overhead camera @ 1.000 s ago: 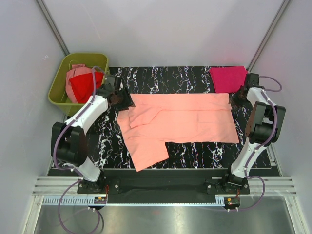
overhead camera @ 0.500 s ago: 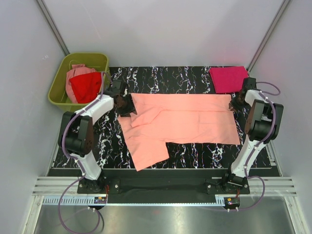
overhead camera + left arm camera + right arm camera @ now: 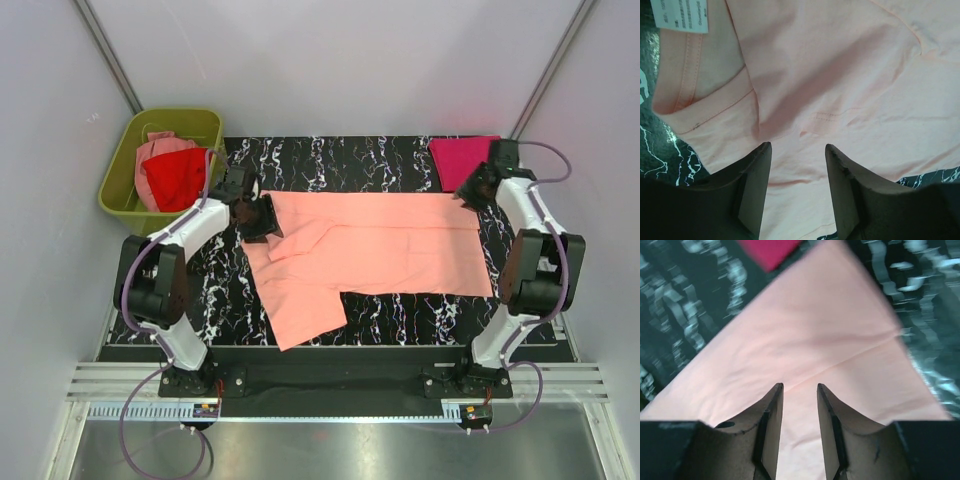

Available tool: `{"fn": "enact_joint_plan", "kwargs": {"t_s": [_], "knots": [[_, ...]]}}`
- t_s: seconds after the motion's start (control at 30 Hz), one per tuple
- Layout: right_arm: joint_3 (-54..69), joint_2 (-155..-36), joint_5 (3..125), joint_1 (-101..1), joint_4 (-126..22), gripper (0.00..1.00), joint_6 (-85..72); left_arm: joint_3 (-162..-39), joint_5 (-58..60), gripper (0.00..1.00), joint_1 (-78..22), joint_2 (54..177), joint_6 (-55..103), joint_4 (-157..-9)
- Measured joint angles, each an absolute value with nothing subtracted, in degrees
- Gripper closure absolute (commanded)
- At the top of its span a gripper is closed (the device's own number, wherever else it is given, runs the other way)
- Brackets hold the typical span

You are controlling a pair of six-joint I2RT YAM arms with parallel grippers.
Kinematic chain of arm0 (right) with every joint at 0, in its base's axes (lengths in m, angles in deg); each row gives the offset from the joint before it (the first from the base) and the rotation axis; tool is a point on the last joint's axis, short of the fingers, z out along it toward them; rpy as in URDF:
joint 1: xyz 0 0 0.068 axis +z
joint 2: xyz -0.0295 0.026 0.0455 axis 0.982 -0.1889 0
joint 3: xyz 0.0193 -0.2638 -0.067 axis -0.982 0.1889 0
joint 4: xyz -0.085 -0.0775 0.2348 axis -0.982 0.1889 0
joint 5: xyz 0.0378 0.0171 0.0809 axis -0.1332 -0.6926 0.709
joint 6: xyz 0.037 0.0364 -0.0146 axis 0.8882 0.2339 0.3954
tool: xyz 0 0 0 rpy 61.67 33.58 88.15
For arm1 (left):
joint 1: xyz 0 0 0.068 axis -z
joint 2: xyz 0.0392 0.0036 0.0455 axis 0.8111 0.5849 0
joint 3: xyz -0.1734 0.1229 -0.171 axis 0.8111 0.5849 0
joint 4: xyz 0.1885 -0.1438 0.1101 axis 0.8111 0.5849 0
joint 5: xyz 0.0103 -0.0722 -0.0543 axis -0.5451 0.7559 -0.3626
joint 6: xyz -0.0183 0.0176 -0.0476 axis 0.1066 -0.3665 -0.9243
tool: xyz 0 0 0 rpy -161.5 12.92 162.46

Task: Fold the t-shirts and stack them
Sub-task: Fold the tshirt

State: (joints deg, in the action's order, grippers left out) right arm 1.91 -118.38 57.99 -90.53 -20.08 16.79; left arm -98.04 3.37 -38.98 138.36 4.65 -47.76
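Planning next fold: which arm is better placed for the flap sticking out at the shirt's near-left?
Left, likely. The left gripper is open over the collar end of the salmon shirt, beside the flap; the right gripper is at the opposite corner.

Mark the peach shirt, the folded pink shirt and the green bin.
peach shirt (image 3: 400,245), top view, middle of its body.
folded pink shirt (image 3: 458,158), top view, centre of the visible part.
green bin (image 3: 116,172), top view, left wall.
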Motion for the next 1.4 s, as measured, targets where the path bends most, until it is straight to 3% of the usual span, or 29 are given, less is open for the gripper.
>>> {"fn": "enact_joint_plan", "kwargs": {"t_s": [0.23,0.47,0.67,0.93,1.4], "knots": [[5.69,-112.43,62.56,-66.69,-28.39,0.54,21.29,-93.32,10.41,0.44,-42.55,137.18,3.90,-50.93],[5.16,-118.71,63.08,-50.19,-35.90,0.55,26.19,-90.87,10.39,0.45,-44.10,135.27,3.27,-52.99],[4.57,-127.43,63.08,-45.57,-38.51,0.55,29.73,-88.59,10.04,0.43,-42.83,134.53,2.44,-53.60],[4.55,-129.44,63.10,-43.37,-41.85,0.57,34.06,-88.59,8.62,0.41,-42.41,134.64,1.37,-55.13],[4.18,-132.80,61.36,-41.92,-42.37,0.57,37.62,-88.13,7.35,0.48,-41.43,136.30,-0.12,-57.16]]}}
